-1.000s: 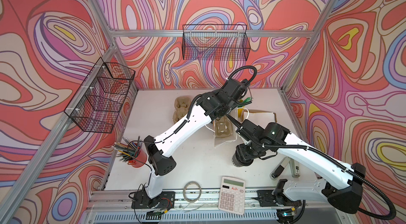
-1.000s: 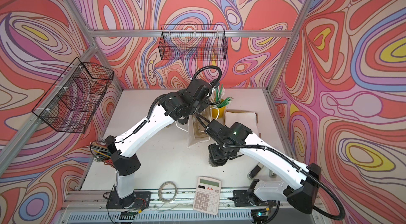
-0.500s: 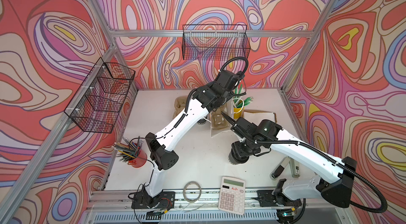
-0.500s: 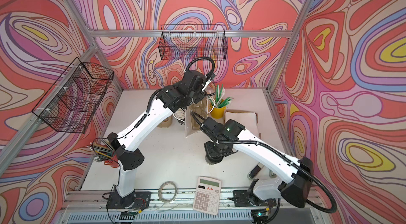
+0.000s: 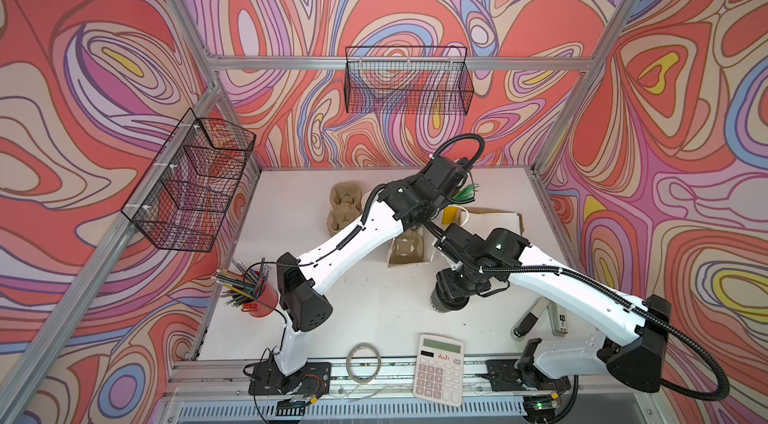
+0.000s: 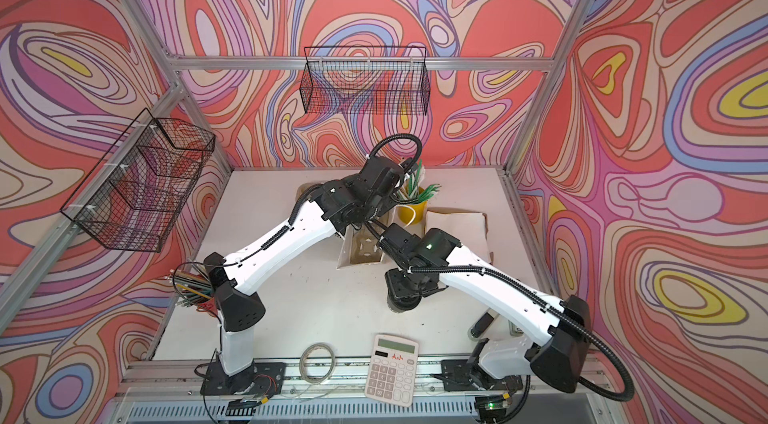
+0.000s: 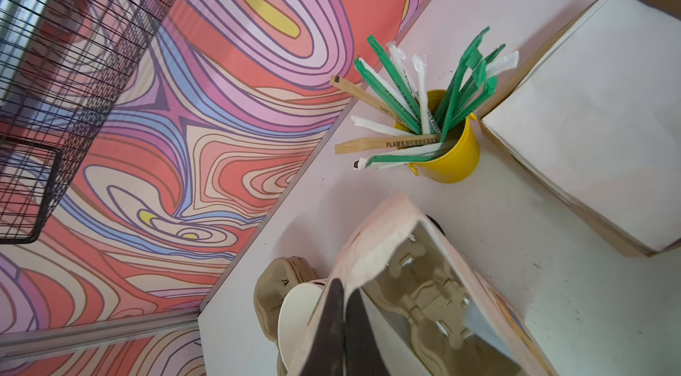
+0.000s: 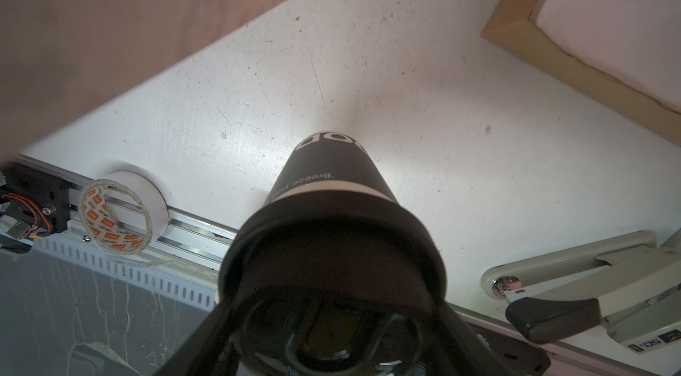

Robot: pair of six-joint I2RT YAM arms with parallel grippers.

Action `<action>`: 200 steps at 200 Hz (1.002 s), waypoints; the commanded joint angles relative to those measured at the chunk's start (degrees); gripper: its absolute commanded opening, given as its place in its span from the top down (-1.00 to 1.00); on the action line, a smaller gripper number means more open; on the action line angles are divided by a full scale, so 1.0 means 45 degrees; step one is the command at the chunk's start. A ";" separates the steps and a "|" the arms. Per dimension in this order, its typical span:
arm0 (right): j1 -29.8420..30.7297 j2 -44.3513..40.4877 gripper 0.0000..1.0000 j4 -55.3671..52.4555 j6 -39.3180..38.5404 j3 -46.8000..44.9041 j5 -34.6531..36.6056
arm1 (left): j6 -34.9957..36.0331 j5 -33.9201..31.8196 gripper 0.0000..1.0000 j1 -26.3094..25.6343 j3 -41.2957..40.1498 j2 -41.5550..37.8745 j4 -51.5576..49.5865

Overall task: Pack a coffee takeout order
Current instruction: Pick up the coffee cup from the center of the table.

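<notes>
My left gripper (image 7: 346, 295) is shut on the rim of the white paper bag (image 7: 372, 230), pinching one wall between its fingers. The bag stands open at the back middle of the table in both top views (image 5: 390, 255) (image 6: 343, 253). A tan pulp carrier (image 7: 423, 296) lies inside it, also visible from above (image 5: 408, 249). My right gripper (image 8: 331, 304) grips the black lid of the black cup (image 8: 328, 175), in front of the bag to its right (image 5: 446, 303). The cup hangs upright low over the table; whether it touches I cannot tell.
A yellow pot of straws (image 7: 455, 156) and a flat cardboard box of white sheets (image 5: 494, 220) stand to the right of the bag. Spare carriers (image 5: 345, 206) and white-lined cups (image 7: 294, 315) sit to its left. A red pen pot (image 5: 262, 299), tape roll (image 5: 365, 361), calculator (image 5: 440, 368) and stapler (image 5: 538, 314) line the front.
Both arms have shifted only a little. The left gripper keeps its pinch on the bag rim and the right keeps hold of the cup.
</notes>
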 commanded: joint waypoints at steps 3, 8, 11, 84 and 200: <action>0.0098 -0.0826 -0.36 -0.0036 0.0471 -0.0595 -0.0087 | -0.0293 -0.0708 1.00 -0.0126 -0.0420 -0.1033 0.0686; 0.0110 -0.0995 -0.36 -0.0143 0.0507 -0.0660 -0.0114 | -0.0134 -0.0708 1.00 -0.0138 -0.0575 -0.1093 0.0917; 0.0106 -0.1077 -0.37 -0.0209 0.0519 -0.0679 -0.0148 | -0.0042 -0.0708 1.00 -0.0109 -0.0641 -0.1104 0.1005; 0.0311 -0.1605 -0.37 -0.2059 0.0465 0.1093 0.0218 | 0.0296 -0.0676 1.00 0.0593 0.0265 -0.0176 0.0983; 0.1542 0.0318 -0.37 -0.0993 0.0683 0.1059 0.0553 | 0.0070 -0.0729 1.00 0.0569 0.0278 -0.0473 0.0611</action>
